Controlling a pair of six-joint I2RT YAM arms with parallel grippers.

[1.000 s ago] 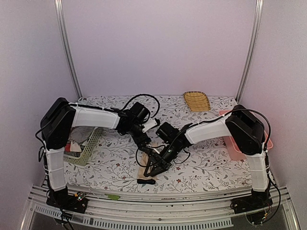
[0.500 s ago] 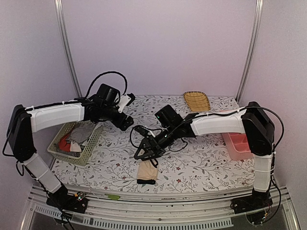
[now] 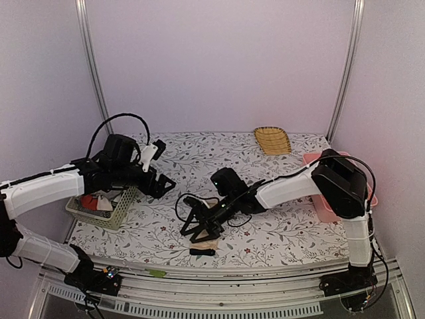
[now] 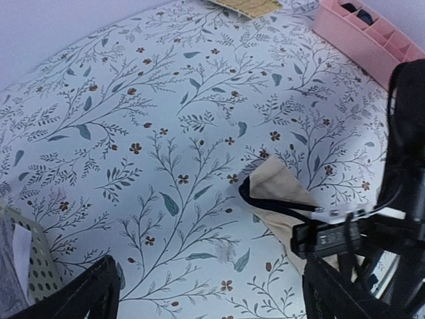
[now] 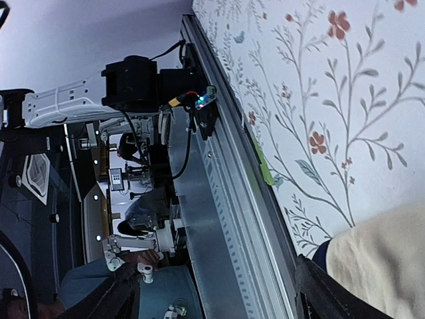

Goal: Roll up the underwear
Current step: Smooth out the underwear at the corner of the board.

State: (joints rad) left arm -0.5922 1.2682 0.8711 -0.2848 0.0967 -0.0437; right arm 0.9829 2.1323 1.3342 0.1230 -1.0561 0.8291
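Note:
Beige underwear (image 3: 203,246) with black edging lies partly rolled near the table's front edge. In the left wrist view the underwear (image 4: 279,189) shows one black-edged corner. In the right wrist view only a beige corner of the underwear (image 5: 388,259) shows at the lower right. My right gripper (image 3: 199,231) is open, just above the garment's near end, with nothing between its fingers (image 5: 216,292). My left gripper (image 3: 159,185) is open and empty beside the basket, well left of the garment. Only flowered tablecloth lies between its fingers (image 4: 209,292).
A green mesh basket (image 3: 123,206) at the left holds more grey, red and white cloth (image 3: 96,202). A pink divided tray (image 3: 327,211) stands at the right, partly behind the right arm. A woven yellow dish (image 3: 272,140) lies at the back. The metal front rail (image 5: 226,199) runs close to the garment.
My left arm has swung away from the beige underwear, back to the left beside the basket, opening fully. My right gripper has shifted slightly left and up, staying open over the garment.

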